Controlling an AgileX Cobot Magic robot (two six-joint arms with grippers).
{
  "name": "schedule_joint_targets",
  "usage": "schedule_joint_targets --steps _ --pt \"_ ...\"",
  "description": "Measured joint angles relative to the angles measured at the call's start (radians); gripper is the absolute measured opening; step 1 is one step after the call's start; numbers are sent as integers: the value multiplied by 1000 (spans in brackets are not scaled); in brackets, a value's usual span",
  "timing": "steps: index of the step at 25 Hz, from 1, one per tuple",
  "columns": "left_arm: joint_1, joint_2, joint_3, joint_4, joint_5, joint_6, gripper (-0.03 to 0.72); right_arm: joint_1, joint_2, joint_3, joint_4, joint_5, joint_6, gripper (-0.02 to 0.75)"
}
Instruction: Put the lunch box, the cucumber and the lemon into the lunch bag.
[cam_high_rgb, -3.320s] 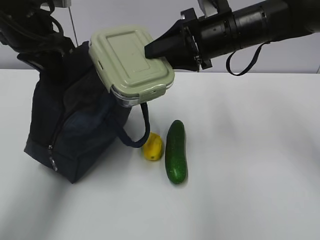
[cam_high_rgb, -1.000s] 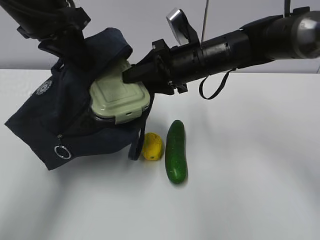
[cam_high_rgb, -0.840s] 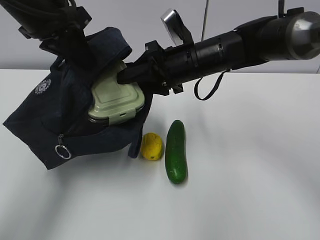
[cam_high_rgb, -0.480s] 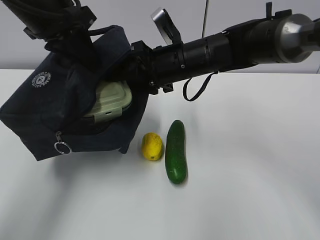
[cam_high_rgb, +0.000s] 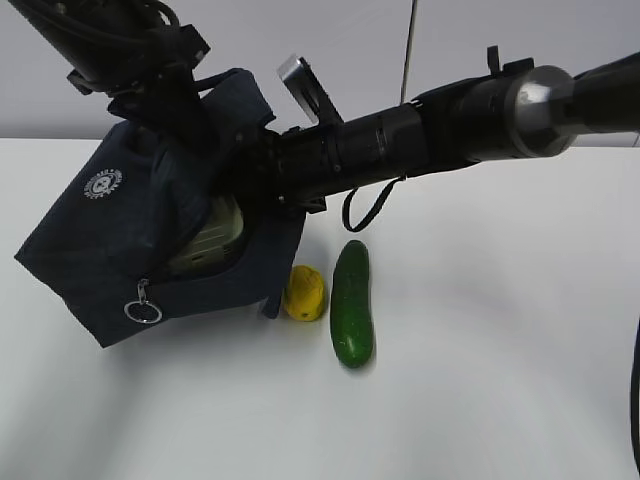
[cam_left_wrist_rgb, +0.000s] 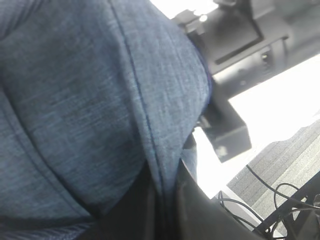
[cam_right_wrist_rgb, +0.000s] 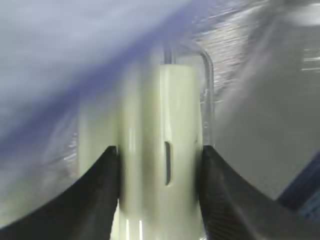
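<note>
Inside the dark navy fabric lunch bag (cam_high_rgb: 110, 250), my right gripper (cam_right_wrist_rgb: 160, 155) carries the clear lunch box with the pale sage-green lid (cam_right_wrist_rgb: 162, 150) almost fully in.

Both right fingers press the box's sides, silver lining all around it; I judge the good move is to push deeper until the box sits on the bag's bottom, then let go and draw straight back so the lid does not catch the rim. My left gripper (cam_left_wrist_rgb: 162, 200) is pinched tight on the bag's upper fabric, holding the mouth tilted toward me. Just beside the bag on the white table (cam_high_rgb: 500, 380) lie the small yellow lemon (cam_high_rgb: 305, 293) and the dark green cucumber (cam_high_rgb: 352, 302); the bag's rim hangs near the lemon and could snag.
</note>
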Motion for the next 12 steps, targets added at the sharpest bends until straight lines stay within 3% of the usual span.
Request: schedule_joint_targets --steps 12 --pt "0 21 0 0 0 0 4 2 28 0 2 -10 -18 351"
